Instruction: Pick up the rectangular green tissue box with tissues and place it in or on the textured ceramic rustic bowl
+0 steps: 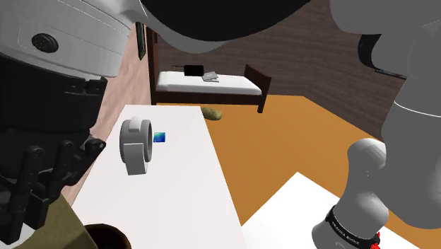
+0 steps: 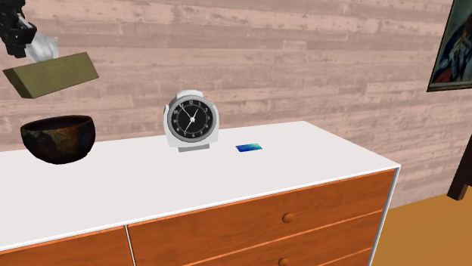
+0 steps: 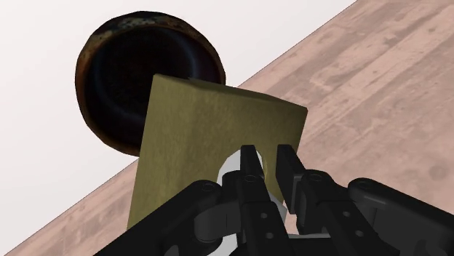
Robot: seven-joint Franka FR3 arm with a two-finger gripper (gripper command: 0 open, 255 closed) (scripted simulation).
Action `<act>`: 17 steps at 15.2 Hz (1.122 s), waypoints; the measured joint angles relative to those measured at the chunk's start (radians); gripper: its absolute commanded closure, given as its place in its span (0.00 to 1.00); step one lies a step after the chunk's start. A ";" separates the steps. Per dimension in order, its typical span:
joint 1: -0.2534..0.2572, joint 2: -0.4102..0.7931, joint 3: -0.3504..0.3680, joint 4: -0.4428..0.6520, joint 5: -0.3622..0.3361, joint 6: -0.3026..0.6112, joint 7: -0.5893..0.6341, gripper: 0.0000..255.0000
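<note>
The olive-green tissue box (image 2: 51,73) hangs tilted in the air, just above the dark rustic bowl (image 2: 58,137), which stands on the white dresser top (image 2: 302,162) at the second exterior view's left. My gripper (image 2: 17,34) is shut on the box at its top, where the white tissue (image 2: 41,47) sticks out. In the wrist view the fingers (image 3: 251,171) clasp the tissue at the top of the box (image 3: 211,131), and the bowl (image 3: 138,73) lies beyond it, partly covered. In the shoulder view the box (image 1: 49,226) and the bowl's rim (image 1: 106,237) sit at the lower left.
A grey alarm clock (image 2: 192,121) stands mid-dresser against the wooden wall, with a small blue card (image 2: 249,147) beside it. The clock (image 1: 136,145) and the card (image 1: 161,136) lie beyond the gripper. A bed (image 1: 208,85) stands across the orange floor. A framed picture (image 2: 452,45) hangs on the wall.
</note>
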 measured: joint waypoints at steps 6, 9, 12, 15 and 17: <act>-0.002 0.007 -0.001 -0.074 0.009 0.078 -0.021 1.00; -0.001 0.010 0.001 -0.115 0.012 0.121 -0.028 1.00; 0.000 0.020 0.001 -0.139 0.013 0.155 -0.034 1.00; 0.000 0.026 0.001 -0.164 0.016 0.189 -0.041 1.00; 0.000 0.026 0.002 -0.169 0.017 0.194 -0.042 1.00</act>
